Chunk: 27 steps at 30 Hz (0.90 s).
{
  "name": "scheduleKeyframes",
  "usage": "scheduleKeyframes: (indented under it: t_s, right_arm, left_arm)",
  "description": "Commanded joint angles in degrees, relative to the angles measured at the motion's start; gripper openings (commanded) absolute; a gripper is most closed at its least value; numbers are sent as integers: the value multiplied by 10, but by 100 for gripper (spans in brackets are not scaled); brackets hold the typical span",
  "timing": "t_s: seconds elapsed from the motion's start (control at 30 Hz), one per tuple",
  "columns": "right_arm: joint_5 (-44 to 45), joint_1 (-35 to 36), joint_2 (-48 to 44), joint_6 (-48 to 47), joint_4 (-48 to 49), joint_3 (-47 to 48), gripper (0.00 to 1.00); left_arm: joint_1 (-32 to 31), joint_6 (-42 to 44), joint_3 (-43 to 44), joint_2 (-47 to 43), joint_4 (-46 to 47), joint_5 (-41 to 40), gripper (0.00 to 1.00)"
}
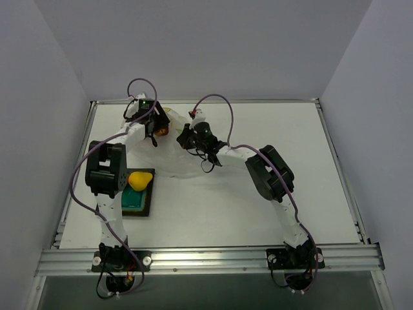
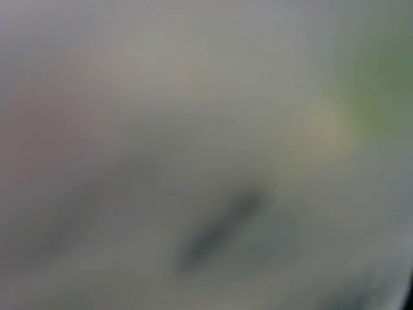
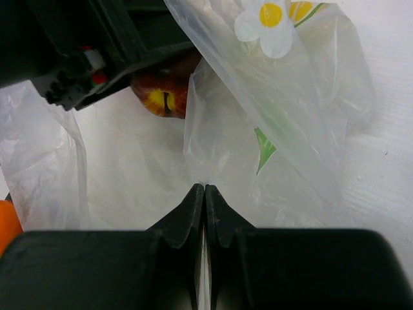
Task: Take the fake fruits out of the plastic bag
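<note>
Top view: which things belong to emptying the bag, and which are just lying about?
Job: plastic bag, pinched by the right gripper; dark red fruit among its folds; yellow fruit, already out; green tray, under the yellow fruit.
Lying about: nothing.

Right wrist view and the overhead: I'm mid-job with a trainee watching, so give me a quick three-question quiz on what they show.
1. True or false: the pear lies on the tray.
2. Which thing are the right fingers shut on? A. the bag B. a red fruit C. a cable
3. Fill in: the left wrist view is too ____ to make anything out.

Key: 1 true; 2 A; 3 blurred.
</note>
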Motion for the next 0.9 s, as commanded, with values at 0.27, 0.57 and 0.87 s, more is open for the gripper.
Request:
scheduleKeyframes:
  t_s: [0.27,0.57,0.87]
  right_arm:
    - [39,3,1,18,37,33,0]
    - [42,-7,-15,24,31,32,0]
    - [24,-10,-32,17,33,9,0]
  left_arm:
    - [3,18,-36,-185,-94,53,33]
    - [6,30,-139,-345,-142,118,29]
    - [16,-21,-434,-768,-264,-90,26]
